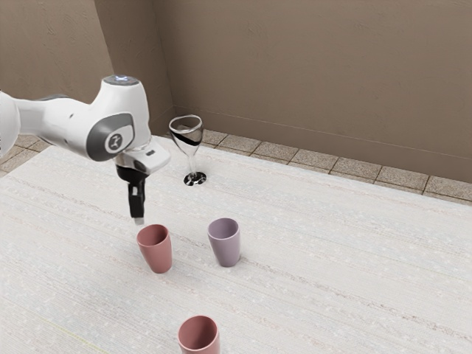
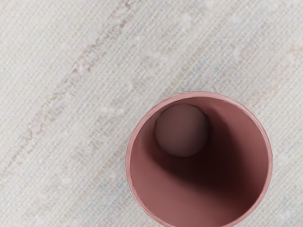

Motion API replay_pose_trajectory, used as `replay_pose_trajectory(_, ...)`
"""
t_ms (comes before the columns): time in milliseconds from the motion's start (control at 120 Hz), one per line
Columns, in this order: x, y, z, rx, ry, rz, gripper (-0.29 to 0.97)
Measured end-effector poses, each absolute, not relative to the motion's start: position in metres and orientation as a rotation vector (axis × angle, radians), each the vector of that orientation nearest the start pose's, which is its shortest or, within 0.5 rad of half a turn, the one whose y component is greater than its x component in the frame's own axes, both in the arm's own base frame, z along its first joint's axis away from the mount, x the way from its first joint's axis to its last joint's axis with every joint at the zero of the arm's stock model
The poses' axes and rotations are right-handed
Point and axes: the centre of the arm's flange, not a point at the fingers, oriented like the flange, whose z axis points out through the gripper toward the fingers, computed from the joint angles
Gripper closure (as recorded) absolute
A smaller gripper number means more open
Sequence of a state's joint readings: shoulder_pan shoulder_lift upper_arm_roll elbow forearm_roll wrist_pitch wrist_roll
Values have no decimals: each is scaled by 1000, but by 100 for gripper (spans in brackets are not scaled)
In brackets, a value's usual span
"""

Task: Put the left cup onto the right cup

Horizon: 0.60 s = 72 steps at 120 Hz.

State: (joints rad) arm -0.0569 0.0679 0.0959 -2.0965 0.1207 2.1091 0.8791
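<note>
End effector [image 1: 138, 219] hovers just above the pink cup [image 1: 154, 248], which sits on the surface [image 1: 354, 243] left of the purple cup [image 1: 223, 241]; can't tell if it's apart or together, and an off-center grab could tip that cup.

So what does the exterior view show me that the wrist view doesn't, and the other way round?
Exterior view's extras: the white arm with its black gripper hanging just above a pink cup, a purple cup beside that, a second pink cup at the lower edge, a wine glass further back, plus tiled floor and brown walls. Wrist view's extra: a look straight down inside the pink cup to its round bottom. Shared: that pink cup and the pale table it stands on.
</note>
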Motion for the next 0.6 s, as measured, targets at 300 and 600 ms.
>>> replay_pose_trajectory(300, 564, 30, 335, -2741, 1317, 175, 1)
replay_pose_trajectory(600, 568, 13, 324, -2741, 1310, 144, 54)
